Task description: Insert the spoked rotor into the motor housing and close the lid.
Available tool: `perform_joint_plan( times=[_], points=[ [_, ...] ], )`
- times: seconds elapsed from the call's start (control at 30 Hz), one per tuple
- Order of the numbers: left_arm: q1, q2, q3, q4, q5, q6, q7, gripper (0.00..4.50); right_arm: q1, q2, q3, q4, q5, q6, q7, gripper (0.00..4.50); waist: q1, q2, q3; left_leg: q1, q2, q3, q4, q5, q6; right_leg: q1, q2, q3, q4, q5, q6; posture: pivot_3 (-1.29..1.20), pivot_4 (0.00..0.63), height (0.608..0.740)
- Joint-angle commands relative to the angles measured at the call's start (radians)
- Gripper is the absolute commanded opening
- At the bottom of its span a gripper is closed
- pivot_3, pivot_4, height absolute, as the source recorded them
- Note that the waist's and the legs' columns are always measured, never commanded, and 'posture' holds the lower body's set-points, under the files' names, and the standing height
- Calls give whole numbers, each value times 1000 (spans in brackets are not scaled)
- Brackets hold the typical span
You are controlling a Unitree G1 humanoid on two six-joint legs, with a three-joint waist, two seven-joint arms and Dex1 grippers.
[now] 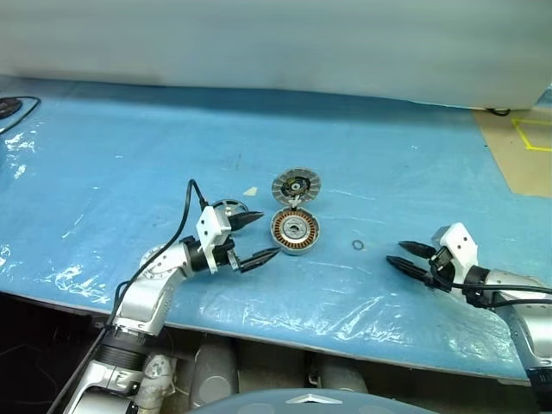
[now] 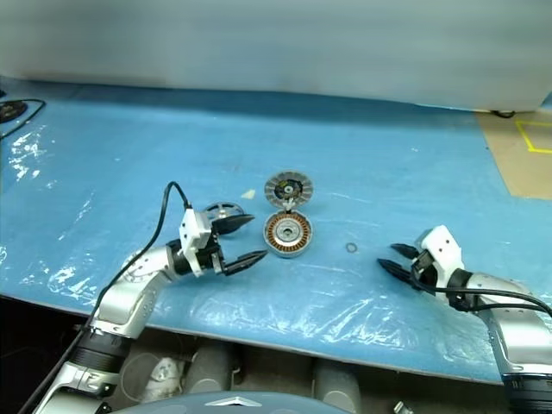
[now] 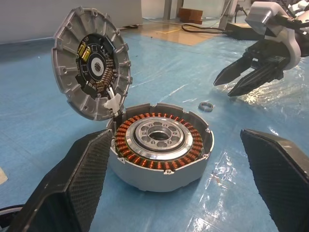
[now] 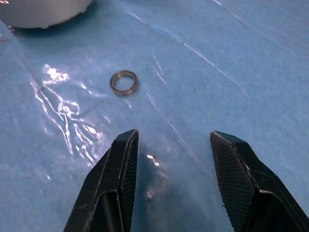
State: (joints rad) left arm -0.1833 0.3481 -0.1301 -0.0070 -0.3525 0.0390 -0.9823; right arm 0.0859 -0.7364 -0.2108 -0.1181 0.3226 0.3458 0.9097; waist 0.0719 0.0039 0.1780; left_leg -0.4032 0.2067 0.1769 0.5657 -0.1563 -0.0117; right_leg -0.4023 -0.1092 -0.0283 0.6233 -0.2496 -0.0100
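Observation:
The motor housing sits mid-table, its copper windings ringing a silver centre, with nothing dropped inside. The lid stands tilted open at the housing's far edge, ribbed face and dark centre showing. The spoked rotor lies on the blue sheet left of the housing, partly hidden behind my left gripper. My left gripper hangs open and empty just left of the housing, pointing at it. Well right of the housing, my right gripper is open and empty, low over the sheet.
A small metal ring lies between the housing and my right gripper. The table is covered with wrinkled blue plastic. A brown board with yellow tape lies at the far right. The table's front edge runs close below both arms.

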Motion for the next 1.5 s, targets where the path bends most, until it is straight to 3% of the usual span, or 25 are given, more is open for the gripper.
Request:
perform_joint_plan(
  times=[0.03, 0.53, 0.83, 1.13, 1.5],
  points=[
    [7, -3, 0, -7, -3, -30, -10, 4500, -27, 22, 31, -92, 37, 32, -9, 2436, 0, 0, 0, 0, 0, 0, 0, 0, 0, 0, 0, 0, 0, 0, 0, 0, 150, 740],
    [22, 4, 5, -21, 3, -25, 1, 4500, -82, 57, 194, -3, -107, -132, -34, 2436, 2, 0, 0, 0, 0, 0, 0, 0, 0, 0, 0, 0, 0, 0, 0, 0, 150, 740],
    [33, 12, 7, -35, 2, -21, 10, 4500, -113, 67, 195, 15, -147, -164, -71, 2436, 0, 0, -1, 0, 0, 0, 1, 0, 0, 0, 0, 0, 1, 1, 0, 0, 150, 740],
    [35, 15, 1, -39, -1, -9, 7, 4500, -140, 105, 173, 14, -92, -112, -86, 2436, 0, 1, -1, 0, 0, 0, 1, 0, 0, 0, 0, 0, 1, 1, 0, 0, 150, 740],
    [42, 24, 4, -57, -3, 6, 13, 4500, -133, 88, 190, 144, -148, -161, -76, 2436, -1, 0, -5, 2, 0, 0, 2, 0, 0, 3, 0, 0, 1, 1, -1, 0, 150, 740]
  ],
)
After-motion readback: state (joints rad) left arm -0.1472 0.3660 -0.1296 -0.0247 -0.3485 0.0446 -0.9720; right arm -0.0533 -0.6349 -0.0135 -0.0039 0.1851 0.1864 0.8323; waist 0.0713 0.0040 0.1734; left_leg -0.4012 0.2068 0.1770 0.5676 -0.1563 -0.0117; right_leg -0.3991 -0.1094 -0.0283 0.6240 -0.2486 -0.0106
